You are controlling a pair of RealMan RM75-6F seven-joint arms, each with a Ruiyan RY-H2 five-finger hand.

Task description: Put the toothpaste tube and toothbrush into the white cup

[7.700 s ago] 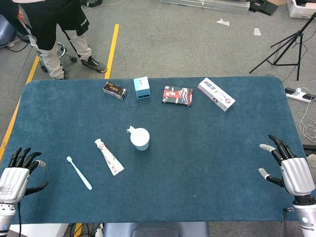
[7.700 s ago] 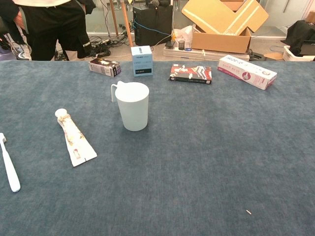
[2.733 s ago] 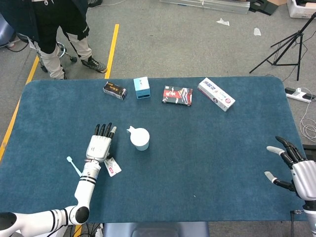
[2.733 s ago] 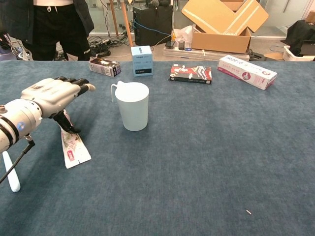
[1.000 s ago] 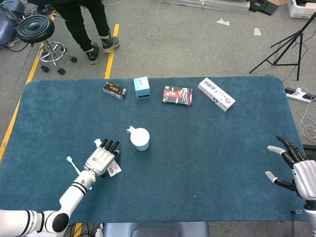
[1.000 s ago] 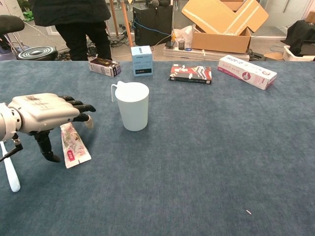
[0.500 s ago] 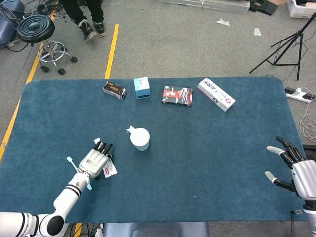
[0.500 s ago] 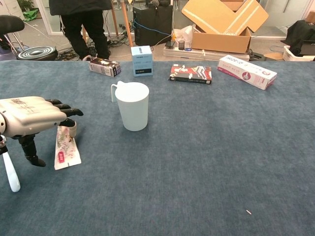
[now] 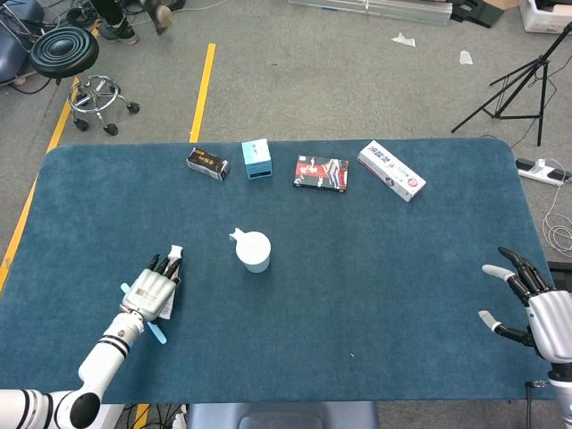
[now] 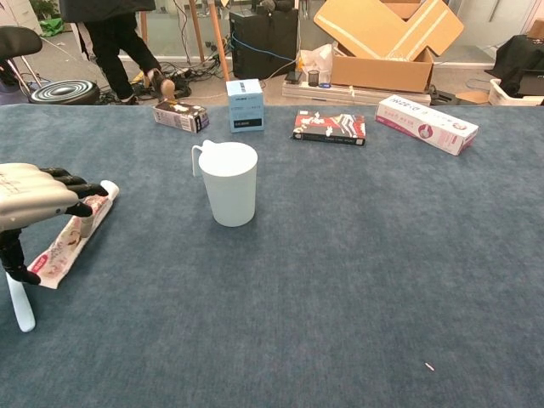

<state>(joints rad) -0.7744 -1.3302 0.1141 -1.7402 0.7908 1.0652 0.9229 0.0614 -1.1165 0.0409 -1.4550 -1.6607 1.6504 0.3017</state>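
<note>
Across blue felt tabletop (image 9: 375,268), left hand (image 10: 30,197) open over soft, light toothpaste tube (image 10: 72,231) (best held mid-body), toothbrush (image 10: 19,308) just beneath, white cup (image 10: 229,183) well beyond fingertips; right hand (image 9: 536,308) spread, empty.

One cup (image 9: 254,251), tube (image 10: 75,232), toothbrush (image 10: 19,310), four boxes (image 9: 392,170)

left hand (image 9: 152,288): palm down, low, open | right hand (image 9: 536,307): fingers spread, empty

print on boxes (image 10: 426,124) and toothpaste tube (image 10: 72,235) too small to read
</note>
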